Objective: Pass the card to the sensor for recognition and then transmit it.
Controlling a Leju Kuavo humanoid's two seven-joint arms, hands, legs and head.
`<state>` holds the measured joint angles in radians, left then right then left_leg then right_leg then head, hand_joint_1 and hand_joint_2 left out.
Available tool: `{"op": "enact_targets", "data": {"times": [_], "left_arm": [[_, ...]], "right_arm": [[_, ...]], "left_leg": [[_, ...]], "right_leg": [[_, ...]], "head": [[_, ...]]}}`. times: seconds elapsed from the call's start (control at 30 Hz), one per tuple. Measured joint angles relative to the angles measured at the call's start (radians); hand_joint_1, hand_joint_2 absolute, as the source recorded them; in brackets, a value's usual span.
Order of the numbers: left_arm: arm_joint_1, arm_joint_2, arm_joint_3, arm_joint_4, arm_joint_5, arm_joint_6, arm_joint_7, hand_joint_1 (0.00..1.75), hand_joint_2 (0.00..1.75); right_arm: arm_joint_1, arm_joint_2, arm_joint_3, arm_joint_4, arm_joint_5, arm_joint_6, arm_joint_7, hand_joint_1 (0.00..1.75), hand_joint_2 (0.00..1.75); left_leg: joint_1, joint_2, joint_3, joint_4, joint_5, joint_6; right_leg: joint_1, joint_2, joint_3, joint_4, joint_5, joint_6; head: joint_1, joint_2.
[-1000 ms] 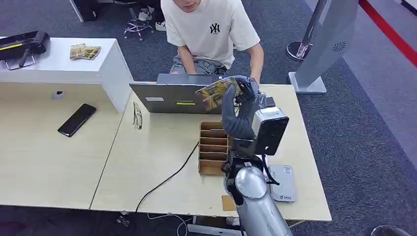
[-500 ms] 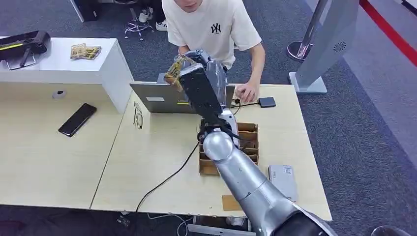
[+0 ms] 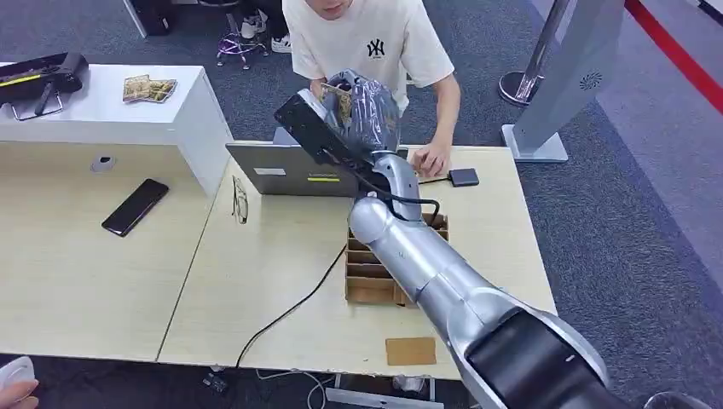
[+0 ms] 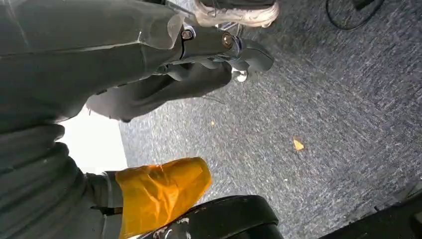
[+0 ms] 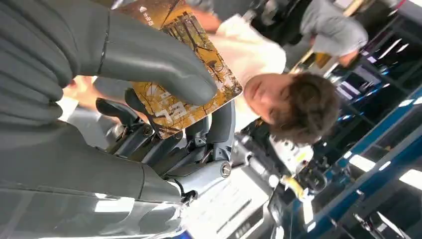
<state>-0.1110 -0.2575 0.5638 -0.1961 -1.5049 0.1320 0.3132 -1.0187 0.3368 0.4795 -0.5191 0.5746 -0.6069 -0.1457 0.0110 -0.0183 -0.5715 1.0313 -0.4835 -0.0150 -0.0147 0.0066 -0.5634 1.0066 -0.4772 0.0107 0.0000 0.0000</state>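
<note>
The card [image 5: 184, 74], yellow-brown with a printed pattern, is pinched in the right hand [image 3: 362, 98]: the thumb [image 5: 149, 59] presses on its face and the dark fingers [image 5: 164, 142] back it from behind. In the head view the card [image 3: 338, 100] is raised above the far edge of the surface [image 3: 256, 281], just in front of the person [image 3: 367, 51] in a white shirt who sits behind the laptop [image 3: 294, 170]. The person's hand [image 3: 430, 159] rests on the surface beside a small dark box [image 3: 465, 177]. Below the silver arm stands a cardboard tray [image 3: 371, 268] with compartments; a brown card [image 3: 411, 350] lies near the front edge. A phone [image 3: 134, 206] and glasses [image 3: 239, 200] lie to the left. The left hand [image 4: 164, 74] hangs over grey carpet [image 4: 308, 99], fingers wide open with nothing in them.
</note>
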Motion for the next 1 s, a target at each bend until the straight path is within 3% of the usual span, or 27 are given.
{"op": "enact_targets", "data": {"times": [0.5,1.0], "left_arm": [[-0.015,0.0,-0.09,-0.002,0.0,-0.058,0.011,0.0,1.75],[-0.021,0.0,-0.125,-0.002,0.0,-0.076,0.008,0.0,1.75]], "right_arm": [[-0.021,-0.007,-0.001,0.121,0.312,-0.051,0.164,1.75,1.75],[-0.038,-0.021,-0.001,0.145,0.543,-0.064,0.265,1.75,1.75]], "left_leg": [[0.0,0.003,0.0,0.0,0.0,0.0],[0.0,0.003,0.0,0.0,0.0,0.0]], "right_leg": [[0.0,0.001,0.0,0.0,0.0,0.0],[0.0,0.002,-0.001,0.0,0.0,0.0]], "head": [[0.0,0.0],[0.0,0.0]]}}
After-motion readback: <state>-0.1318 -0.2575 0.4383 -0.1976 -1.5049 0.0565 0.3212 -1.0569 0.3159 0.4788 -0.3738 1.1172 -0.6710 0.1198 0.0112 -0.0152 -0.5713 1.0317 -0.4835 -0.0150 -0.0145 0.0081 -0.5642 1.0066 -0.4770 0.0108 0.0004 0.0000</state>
